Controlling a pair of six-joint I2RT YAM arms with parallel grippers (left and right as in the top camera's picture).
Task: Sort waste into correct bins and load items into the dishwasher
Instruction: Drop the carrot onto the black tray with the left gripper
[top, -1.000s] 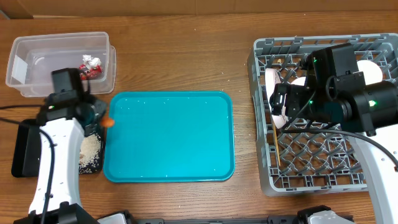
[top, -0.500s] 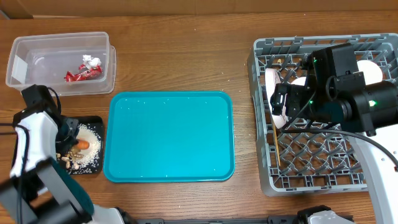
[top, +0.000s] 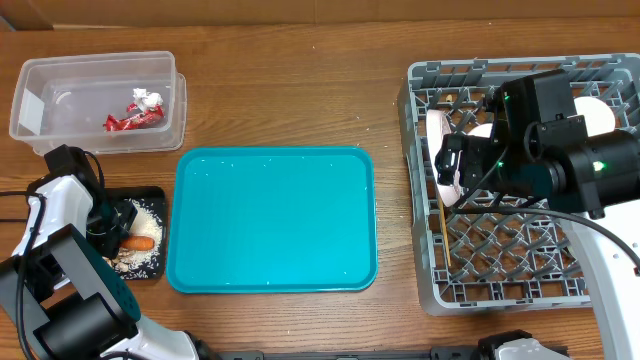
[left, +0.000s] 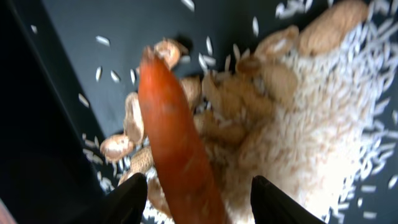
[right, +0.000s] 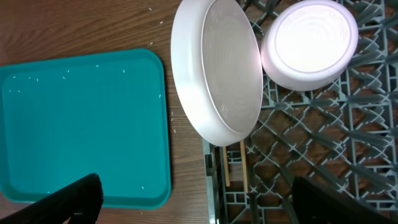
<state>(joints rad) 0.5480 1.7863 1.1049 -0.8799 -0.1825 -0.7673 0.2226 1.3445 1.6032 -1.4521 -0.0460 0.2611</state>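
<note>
The orange carrot (top: 141, 242) lies in the shallow black tray (top: 150, 192) on tan nut scraps (top: 122, 262) and rice. In the left wrist view the carrot (left: 177, 143) sits between my left gripper's (left: 205, 202) open fingers, with gaps on both sides, among the nuts (left: 273, 81). The clear tub (top: 100, 70) holds the red wrapper (top: 135, 118) and white paper wad (top: 141, 96). My right gripper (right: 205, 199) is open and empty above the grey dish rack (top: 520, 270). The rack holds an upright white bowl (right: 217, 74), a smaller bowl (right: 309, 42) and chopsticks (right: 233, 165).
The teal serving tray (top: 272, 220) lies in the middle with only rice grains on it. The right arm covers the rack's middle. Another white dish (top: 598, 115) shows at the rack's far right. Bare wood lies behind the tray.
My left gripper carried the carrot from the teal tray's edge down to the black tray and let it go there. The right arm has not moved.
</note>
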